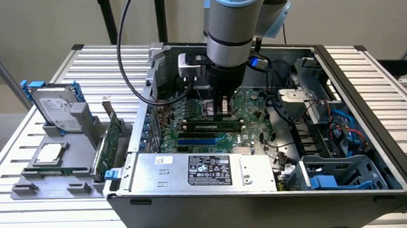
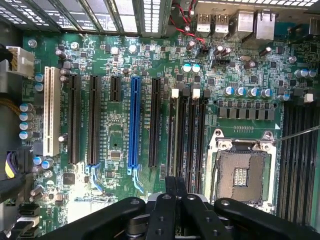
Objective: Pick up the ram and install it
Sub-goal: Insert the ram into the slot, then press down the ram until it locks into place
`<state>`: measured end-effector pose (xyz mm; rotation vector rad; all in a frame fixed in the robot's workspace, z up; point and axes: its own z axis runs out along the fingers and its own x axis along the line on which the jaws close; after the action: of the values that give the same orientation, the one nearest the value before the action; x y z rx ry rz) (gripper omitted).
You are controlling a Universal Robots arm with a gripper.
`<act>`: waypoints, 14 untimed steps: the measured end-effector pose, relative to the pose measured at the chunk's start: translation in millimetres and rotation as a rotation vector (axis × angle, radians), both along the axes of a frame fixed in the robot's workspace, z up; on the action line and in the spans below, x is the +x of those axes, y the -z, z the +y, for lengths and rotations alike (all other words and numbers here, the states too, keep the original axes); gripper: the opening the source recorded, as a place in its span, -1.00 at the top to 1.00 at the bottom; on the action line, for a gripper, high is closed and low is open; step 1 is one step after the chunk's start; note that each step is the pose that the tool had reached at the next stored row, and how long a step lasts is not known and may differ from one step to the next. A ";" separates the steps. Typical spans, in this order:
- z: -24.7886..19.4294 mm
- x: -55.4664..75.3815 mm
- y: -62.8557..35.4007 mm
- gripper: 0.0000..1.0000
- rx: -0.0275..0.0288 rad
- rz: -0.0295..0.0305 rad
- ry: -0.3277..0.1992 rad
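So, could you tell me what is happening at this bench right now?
A robot arm reaches down into an open computer case, with its hand just above the motherboard. The hand is nearest the black memory slots beside the empty processor socket, and one of those slots holds a memory stick. The hand does not carry the ram. A hard drive and an expansion card stand outside the case.

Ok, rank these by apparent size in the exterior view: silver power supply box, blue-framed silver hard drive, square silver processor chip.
Largest: silver power supply box.
Then: blue-framed silver hard drive.
Smallest: square silver processor chip.
The gaps are clear.
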<state>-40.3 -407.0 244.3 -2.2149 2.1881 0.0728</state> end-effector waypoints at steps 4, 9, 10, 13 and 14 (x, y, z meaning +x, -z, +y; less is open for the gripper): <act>0.0 0.0 0.0 1.00 -0.0001 0.0000 0.000; 0.1 -2.0 0.6 1.00 -0.0001 -0.0004 0.003; 0.4 -2.4 1.0 1.00 -0.0002 -0.0003 0.004; 1.2 -2.9 2.7 1.00 -0.0002 -0.0003 0.011; 1.7 -2.9 3.4 1.00 -0.0003 -0.0003 0.014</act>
<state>-43.2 -405.3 241.0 -2.1998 2.2028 0.0719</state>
